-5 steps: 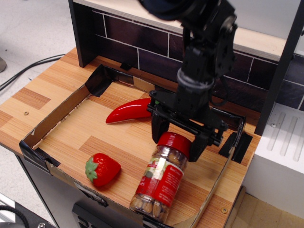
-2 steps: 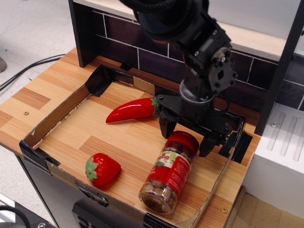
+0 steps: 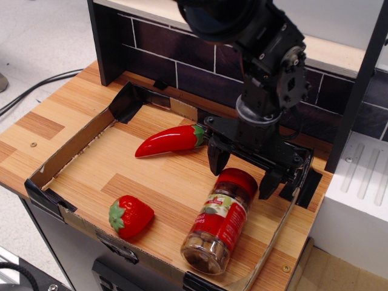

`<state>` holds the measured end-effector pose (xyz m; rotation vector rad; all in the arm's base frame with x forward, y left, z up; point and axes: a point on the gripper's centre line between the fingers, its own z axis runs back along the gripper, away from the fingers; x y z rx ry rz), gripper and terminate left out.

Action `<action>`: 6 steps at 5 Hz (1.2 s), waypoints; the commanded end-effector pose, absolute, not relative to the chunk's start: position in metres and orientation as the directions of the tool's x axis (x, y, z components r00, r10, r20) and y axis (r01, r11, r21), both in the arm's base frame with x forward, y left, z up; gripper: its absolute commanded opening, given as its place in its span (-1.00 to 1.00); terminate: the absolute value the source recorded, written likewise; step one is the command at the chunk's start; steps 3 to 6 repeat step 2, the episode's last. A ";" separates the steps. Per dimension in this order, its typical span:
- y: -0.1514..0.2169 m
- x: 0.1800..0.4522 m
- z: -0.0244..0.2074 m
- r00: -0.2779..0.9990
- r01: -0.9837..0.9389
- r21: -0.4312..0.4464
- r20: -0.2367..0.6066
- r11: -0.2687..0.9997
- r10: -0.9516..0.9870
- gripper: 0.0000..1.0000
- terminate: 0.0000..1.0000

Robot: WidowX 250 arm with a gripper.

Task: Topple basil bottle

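Note:
The basil bottle [image 3: 219, 220], a clear jar with a red lid, red-and-white label and brown contents, lies on its side in the cardboard tray [image 3: 73, 151], lid pointing to the back right, base toward the front edge. My black gripper [image 3: 244, 171] hangs just behind and above the lid, fingers spread wide, one on each side of the lid, touching nothing.
A red chili pepper [image 3: 167, 141] lies at the tray's back, left of the gripper. A toy strawberry [image 3: 130, 216] sits front left. A dark brick-pattern back wall [image 3: 182, 66] and a white block [image 3: 357, 200] at the right bound the space.
The bottle has gone from leaning to lying flat on the tray. My gripper has let go of the lid, lifted and moved back a little to the right.

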<state>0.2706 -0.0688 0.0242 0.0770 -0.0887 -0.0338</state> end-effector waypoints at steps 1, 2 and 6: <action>-0.061 0.289 0.082 0.994 0.022 0.043 0.108 0.999 -0.027 1.00 -1.00; -0.061 0.289 0.082 0.994 0.022 0.043 0.108 0.999 -0.027 1.00 1.00; -0.061 0.289 0.082 0.994 0.022 0.043 0.108 0.999 -0.027 1.00 1.00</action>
